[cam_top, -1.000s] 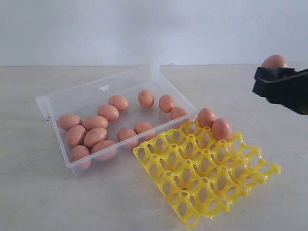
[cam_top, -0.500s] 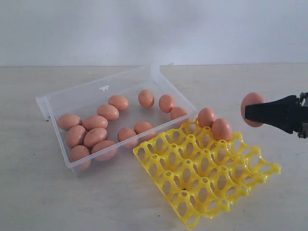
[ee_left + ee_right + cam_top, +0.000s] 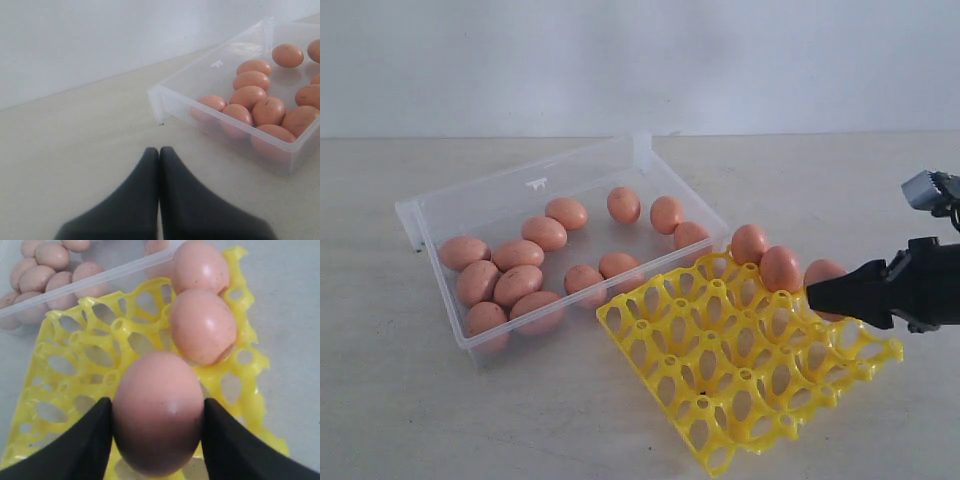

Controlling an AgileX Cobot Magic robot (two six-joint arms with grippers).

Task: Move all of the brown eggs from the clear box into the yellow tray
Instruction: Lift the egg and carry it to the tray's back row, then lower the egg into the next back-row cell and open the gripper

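**Egg held low over the tray**

The right gripper (image 3: 817, 293) grasps a brown egg (image 3: 823, 272) just above the yellow tray (image 3: 705, 362), next to the two eggs (image 3: 780, 268) seated along the tray's far edge. The right wrist view shows the grip plainly, with both black fingers (image 3: 85, 440) pressed on the egg's sides. In the exterior view the gripper hides part of that egg. The other eggs (image 3: 518, 284) lie in the clear box (image 3: 500, 195), just beside the tray. Only the left wrist view shows the left gripper (image 3: 159, 152), its fingers clenched together on nothing, off the box's end that lies farther from the tray.
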